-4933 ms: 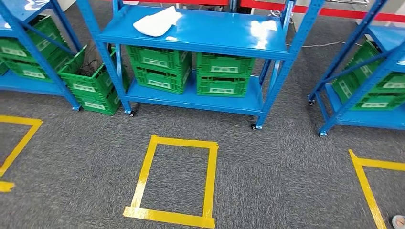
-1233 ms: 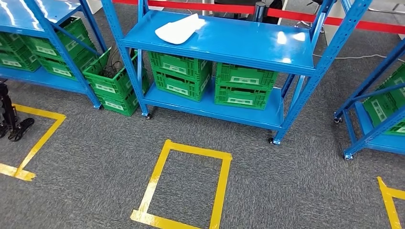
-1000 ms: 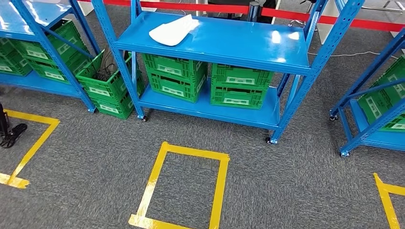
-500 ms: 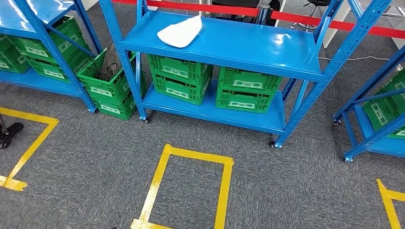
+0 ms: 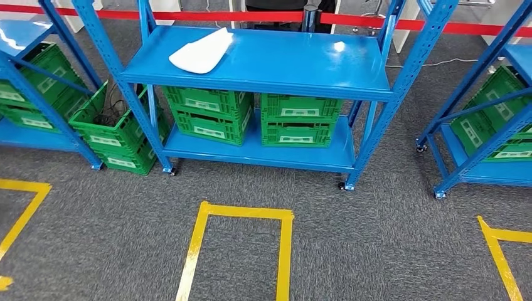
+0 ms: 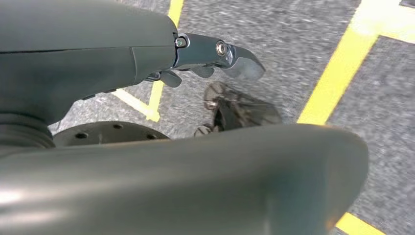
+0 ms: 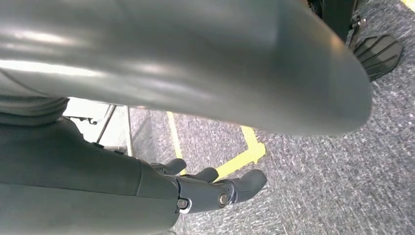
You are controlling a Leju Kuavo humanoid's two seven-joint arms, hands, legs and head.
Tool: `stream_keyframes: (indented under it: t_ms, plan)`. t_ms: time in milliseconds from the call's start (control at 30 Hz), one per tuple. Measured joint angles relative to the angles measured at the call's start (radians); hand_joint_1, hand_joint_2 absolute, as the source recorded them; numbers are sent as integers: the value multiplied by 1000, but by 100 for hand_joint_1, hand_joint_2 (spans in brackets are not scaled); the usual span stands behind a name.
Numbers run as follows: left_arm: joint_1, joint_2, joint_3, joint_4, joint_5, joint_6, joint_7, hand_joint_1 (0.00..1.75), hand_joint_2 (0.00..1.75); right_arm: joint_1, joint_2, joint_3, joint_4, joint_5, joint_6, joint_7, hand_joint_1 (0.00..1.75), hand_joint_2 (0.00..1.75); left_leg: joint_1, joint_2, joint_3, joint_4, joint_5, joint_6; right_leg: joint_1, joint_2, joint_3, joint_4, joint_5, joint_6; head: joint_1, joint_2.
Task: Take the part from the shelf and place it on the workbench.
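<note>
My left robot hand (image 6: pixel 215 61) hangs by my side over grey carpet (image 6: pixel 293 29) and yellow floor tape (image 6: pixel 342 73); it holds nothing, and the grey thumb sticks out with darker fingers (image 6: pixel 169 77) curled under it, but the cover blocks so much that I cannot tell whether it counts as spread or closed. My right robot hand (image 7: pixel 215 188) also hangs low and empty over the carpet, its fingers slightly apart and loosely bent.

In the head view, reading from the left, I see part of a blue metal rack with green plastic crates (image 5: pixel 31 94), then a tilted green crate (image 5: pixel 116 132) standing on the floor. The middle blue metal shelf unit (image 5: pixel 263 63) carries the flat white part (image 5: pixel 202 51) on the left of its top deck, lying alone. More green crates (image 5: pixel 251 116) sit on the deck below, and another blue rack (image 5: pixel 483 119) stands to the right.

I judge the task barely started: the part is not yet grasped, and I am well apart from the shelf, with a yellow taped rectangle (image 5: pixel 238 251) on the carpet between us. Approach, grasp, carry and placing all remain.

I cannot find the worktop from here. The part's far edge and thickness are hard to make out.
</note>
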Motion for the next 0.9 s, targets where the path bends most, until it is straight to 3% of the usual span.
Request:
stream_keyframes:
  t_ms: [67, 233, 267, 333, 367, 400, 433, 467, 500, 567, 667, 767, 833, 900]
  plan:
    - [-1, 0, 0, 0, 0, -1, 0, 0, 0, -2, 0, 0, 0, -1, -1, 0, 0, 0, -1, -4, 44, -98, 41, 3, -1, 3, 7, 4, -21, 17, -8, 0]
    - [-2, 0, 0, 0, 0, -2, 1, 0, 0, -6, 0, 0, 0, -3, -2, 1, 0, 0, -6, -9, 69, -117, 25, 39, -5, 3, 9, 24, -48, 46, 2, 0]
    - [-2, 0, 0, 0, 0, -2, 1, 0, 0, -7, 0, 0, 0, -3, -2, 1, 0, 0, -5, -9, 72, -119, 23, 45, -6, 2, -11, 66, -69, 50, 6, 0]
    - [-2, 1, 0, 0, -1, -2, 2, 0, 0, -6, 0, 0, 0, -5, -2, 1, 0, 0, -6, -9, 78, -121, 17, 54, -7, 0, -91, 206, -123, 54, 20, 0]
    - [-2, 1, 0, 0, -1, -2, 2, 0, 0, -5, 0, 0, 0, -5, -2, 1, 0, 0, -8, -9, 81, -121, 12, 57, -6, 0, -136, 272, -140, 54, 25, 0]
    - [-2, 1, 0, 0, -1, -2, 2, 0, 0, -4, 0, 0, 0, -6, -2, 1, 0, 0, -11, -9, 87, -121, 7, 59, -5, 0, -169, 310, -136, 53, 28, 0]
    - [-1, 1, 0, 0, -1, -2, 3, 0, 0, -2, 0, 0, 0, -6, -2, 2, 0, 0, -14, -10, 95, -121, 1, 60, -4, 0, -185, 309, -109, 48, 31, 0]
    - [-1, 1, 0, 0, -1, -2, 4, 0, 0, 0, 0, 0, 0, -6, -2, 2, 0, 0, -17, -11, 105, -121, -6, 60, -1, 0, -181, 269, -64, 41, 34, 0]
    - [-1, 1, 0, 0, -1, -2, 4, 0, 0, 1, 0, 0, 0, -6, -2, 2, 0, 0, -19, -12, 116, -121, -13, 61, 2, 0, -165, 204, -13, 32, 38, 0]
    - [-2, -1, 0, 0, -1, -2, 4, 0, 0, -1, -2, 0, 0, -6, -2, 2, 0, 0, -22, -11, 127, -125, -26, 57, 12, -3, -123, 88, 43, 9, 41, 0]
    - [-5, -5, 0, -2, -1, -2, 6, 0, 0, -5, -5, 0, 0, -7, -2, 3, 0, 0, -19, -6, 131, -135, -36, 43, 24, -3, -90, 39, 41, -7, 42, 0]
    - [-7, -6, 0, -2, -1, -2, 9, 0, 0, -2, -6, 0, 0, -7, -2, 4, 0, 0, -18, -5, 129, -104, -57, 31, 14, -2, -58, 1, 50, -13, 41, 0]
    - [-7, -6, 0, -2, -1, -1, 12, 0, 0, -1, -6, 0, 0, -7, -2, 6, 0, 0, -15, -6, 77, -9, -97, 24, 10, -3, -44, -12, 49, -16, 32, 0]
    - [-4, -5, 0, -2, 0, -1, 14, 0, 0, -2, -5, 0, 0, -7, -1, 8, 0, 0, -9, -6, -12, 118, -134, 17, 9, -2, -39, -11, 41, -17, 21, 0]
